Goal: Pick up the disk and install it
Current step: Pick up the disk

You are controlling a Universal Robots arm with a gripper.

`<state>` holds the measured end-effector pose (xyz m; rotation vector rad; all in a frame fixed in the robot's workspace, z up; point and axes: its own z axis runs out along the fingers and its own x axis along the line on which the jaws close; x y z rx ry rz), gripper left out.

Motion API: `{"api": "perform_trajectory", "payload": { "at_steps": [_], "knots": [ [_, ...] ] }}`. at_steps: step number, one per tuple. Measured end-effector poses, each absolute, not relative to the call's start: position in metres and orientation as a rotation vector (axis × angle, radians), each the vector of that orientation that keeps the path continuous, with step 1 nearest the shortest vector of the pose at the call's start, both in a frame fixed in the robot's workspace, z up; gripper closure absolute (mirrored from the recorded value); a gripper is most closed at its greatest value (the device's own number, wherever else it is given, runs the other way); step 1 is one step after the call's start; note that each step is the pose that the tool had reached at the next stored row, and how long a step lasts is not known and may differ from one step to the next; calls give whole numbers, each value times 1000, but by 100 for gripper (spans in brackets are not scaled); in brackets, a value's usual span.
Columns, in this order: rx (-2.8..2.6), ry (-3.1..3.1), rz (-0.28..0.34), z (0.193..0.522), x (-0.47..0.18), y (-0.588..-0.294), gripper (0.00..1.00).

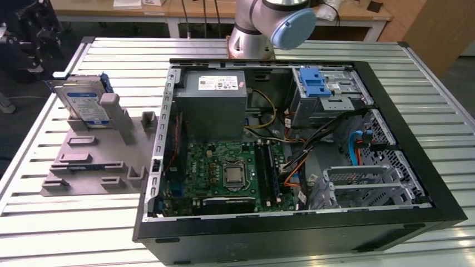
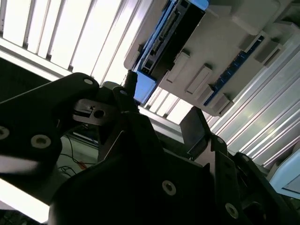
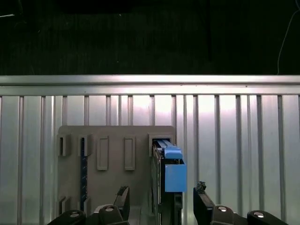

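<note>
on the exterior view's left the disk [image 1: 83,104] stood on edge in a slot of a grey stand [image 1: 89,167], which sat on the slatted metal table [image 1: 59,233]. just right of the stand lay an open computer case [image 1: 297,231]. inside it were a grey power-supply box [image 1: 215,105] and, further right, a drive cage [image 1: 326,89] with a blue latch. the arm [image 1: 260,25] rose behind the case. in the first wrist view the gripper [image 3: 161,199] was spread wide and held nothing, with a finger [image 3: 123,199] on either side of the disk, not touching it.
</note>
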<state>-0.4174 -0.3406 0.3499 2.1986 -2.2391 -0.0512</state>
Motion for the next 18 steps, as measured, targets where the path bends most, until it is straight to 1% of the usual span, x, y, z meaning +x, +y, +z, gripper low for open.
{"api": "perform_trajectory", "payload": {
  "at_steps": [18],
  "knots": [
    [2199, -2239, -51, 345, -419, -339, 36]
  ]
}}
